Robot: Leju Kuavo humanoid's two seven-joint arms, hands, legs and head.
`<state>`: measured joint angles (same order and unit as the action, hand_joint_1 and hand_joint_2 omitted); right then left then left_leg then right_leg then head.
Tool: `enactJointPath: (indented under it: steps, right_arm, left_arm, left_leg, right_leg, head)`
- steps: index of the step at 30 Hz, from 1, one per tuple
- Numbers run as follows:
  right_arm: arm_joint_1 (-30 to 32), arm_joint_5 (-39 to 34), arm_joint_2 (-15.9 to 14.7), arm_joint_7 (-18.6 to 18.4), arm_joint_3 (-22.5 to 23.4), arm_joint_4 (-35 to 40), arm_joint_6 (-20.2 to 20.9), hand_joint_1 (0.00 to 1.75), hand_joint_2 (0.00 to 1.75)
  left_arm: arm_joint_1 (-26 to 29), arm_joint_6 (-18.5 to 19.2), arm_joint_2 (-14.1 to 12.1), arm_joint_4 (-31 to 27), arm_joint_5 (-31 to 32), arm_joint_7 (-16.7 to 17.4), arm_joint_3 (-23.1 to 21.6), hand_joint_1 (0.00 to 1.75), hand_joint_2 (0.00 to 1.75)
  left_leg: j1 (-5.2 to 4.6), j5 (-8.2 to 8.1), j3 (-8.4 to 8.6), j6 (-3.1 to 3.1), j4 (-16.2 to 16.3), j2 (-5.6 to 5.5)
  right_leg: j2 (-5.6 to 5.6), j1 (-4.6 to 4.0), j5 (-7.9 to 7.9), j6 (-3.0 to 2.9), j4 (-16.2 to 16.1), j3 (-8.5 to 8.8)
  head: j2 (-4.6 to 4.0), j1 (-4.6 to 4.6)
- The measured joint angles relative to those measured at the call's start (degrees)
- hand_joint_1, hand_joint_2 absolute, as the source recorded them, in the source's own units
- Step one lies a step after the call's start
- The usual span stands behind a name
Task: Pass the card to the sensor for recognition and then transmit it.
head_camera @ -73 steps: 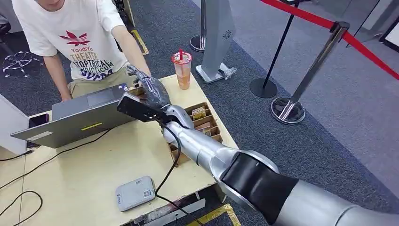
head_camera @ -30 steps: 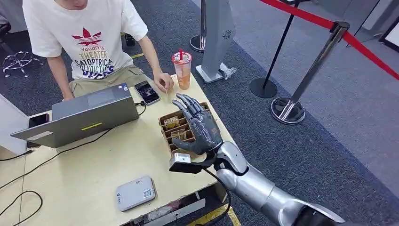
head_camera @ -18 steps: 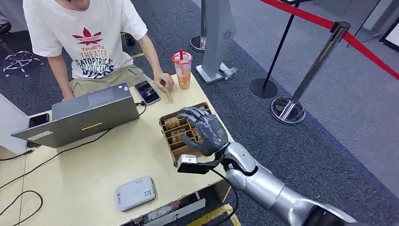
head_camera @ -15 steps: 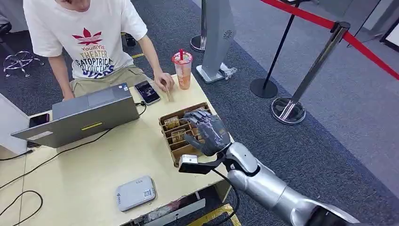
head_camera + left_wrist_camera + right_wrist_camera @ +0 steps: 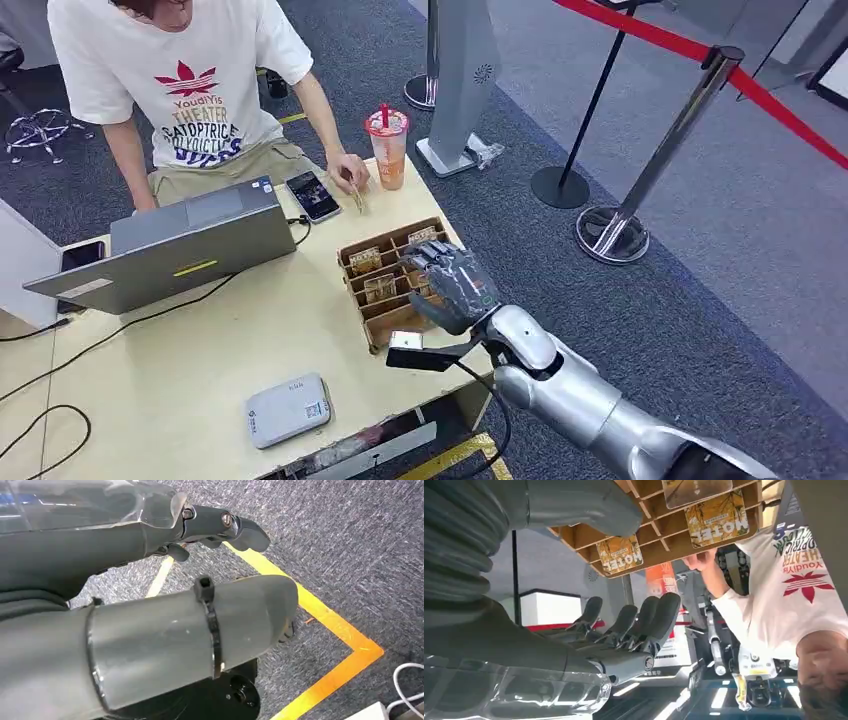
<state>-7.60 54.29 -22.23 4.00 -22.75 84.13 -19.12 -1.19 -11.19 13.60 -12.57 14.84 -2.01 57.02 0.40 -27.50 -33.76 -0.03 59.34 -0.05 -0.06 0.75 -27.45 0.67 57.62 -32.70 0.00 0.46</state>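
Observation:
My right hand [image 5: 450, 285] hovers over the right part of the brown divided card box [image 5: 366, 312], fingers bent down toward it and holding nothing. Cards [image 5: 365, 260] stand in the box's compartments. In the right wrist view the fingers [image 5: 639, 622] and thumb [image 5: 589, 505] are apart with nothing between them, close to the orange printed cards [image 5: 620, 555] in the box [image 5: 664, 544]. The grey-white sensor [image 5: 288, 408] lies near the table's front edge. My left hand [image 5: 150, 535] hangs over the floor, fingers stretched out and holding nothing.
A person [image 5: 180, 90] sits behind the table, one hand [image 5: 347, 172] resting by a phone [image 5: 312, 195]. A laptop [image 5: 180, 245], cables and a drink cup [image 5: 387, 148] are on the table. Stanchions [image 5: 610, 230] with a red rope stand at the right.
My right arm has drawn back from the person's side of the table to the card box. Its fingers have curled downward over the compartments, and the person's hand has settled by the phone.

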Motion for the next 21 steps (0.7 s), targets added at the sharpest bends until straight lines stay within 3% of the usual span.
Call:
enactJointPath:
  steps: [1, 4, 7, 14, 17, 21]
  right_arm:
    - [0.00, 0.00, 0.00, 0.00, 0.02, 0.00, 0.00, 1.03, 1.75]
    - [0.09, 1.33, -0.11, -0.70, 0.20, 0.00, 0.02, 0.80, 1.75]
    - [0.45, 2.82, -0.15, -1.49, 0.48, 0.00, 0.00, 0.73, 1.75]
    - [1.72, 3.48, -0.15, -1.81, 1.68, 0.00, 0.15, 0.79, 1.75]
    - [2.02, 3.45, -0.20, -1.81, 1.86, 0.00, 0.15, 0.94, 1.75]
    - [2.74, 3.50, -0.50, -2.12, 2.56, 0.00, 0.15, 0.82, 1.75]
  left_arm:
    - [-0.01, 0.02, 0.00, -0.04, 0.00, 0.00, 0.00, 0.00, 0.00]
    - [-0.01, 0.04, 0.00, -0.09, 0.22, 0.00, 0.02, 0.00, 0.00]
    - [-0.01, 0.22, -0.02, -0.13, 0.48, 0.02, 0.04, 0.00, 0.00]
    - [0.00, 0.39, -0.02, -0.37, 1.11, 0.11, 0.07, 0.00, 0.00]
    - [0.00, 0.39, -0.02, -0.39, 1.31, 0.11, 0.07, 0.00, 0.00]
    - [0.00, 0.59, -0.11, -0.42, 1.66, 0.13, 0.07, 0.00, 0.00]
  left_leg:
    - [0.00, 0.00, 0.00, 0.00, 0.00, 0.00]
    - [0.00, 0.00, 0.00, 0.00, 0.00, 0.00]
    - [0.00, 0.00, 0.00, 0.00, 0.00, 0.00]
    - [0.00, 0.00, 0.00, 0.00, 0.00, 0.00]
    - [0.00, 0.00, 0.01, 0.00, 0.00, 0.00]
    - [0.00, 0.00, 0.00, 0.00, 0.00, 0.00]
  right_leg:
    - [0.00, 0.00, 0.00, 0.00, 0.00, 0.00]
    - [0.00, 0.00, 0.00, 0.00, 0.00, 0.00]
    - [0.00, 0.00, 0.00, 0.00, 0.00, 0.00]
    - [0.00, 0.00, 0.00, 0.00, 0.00, 0.00]
    - [0.00, 0.00, 0.00, 0.00, 0.00, 0.00]
    - [-0.01, 0.00, 0.00, 0.00, 0.00, 0.00]
  head:
    - [0.00, 0.00]
    - [0.00, 0.00]
    - [0.00, -0.02]
    - [0.00, 0.00]
    - [0.00, 0.00]
    - [0.00, -0.02]
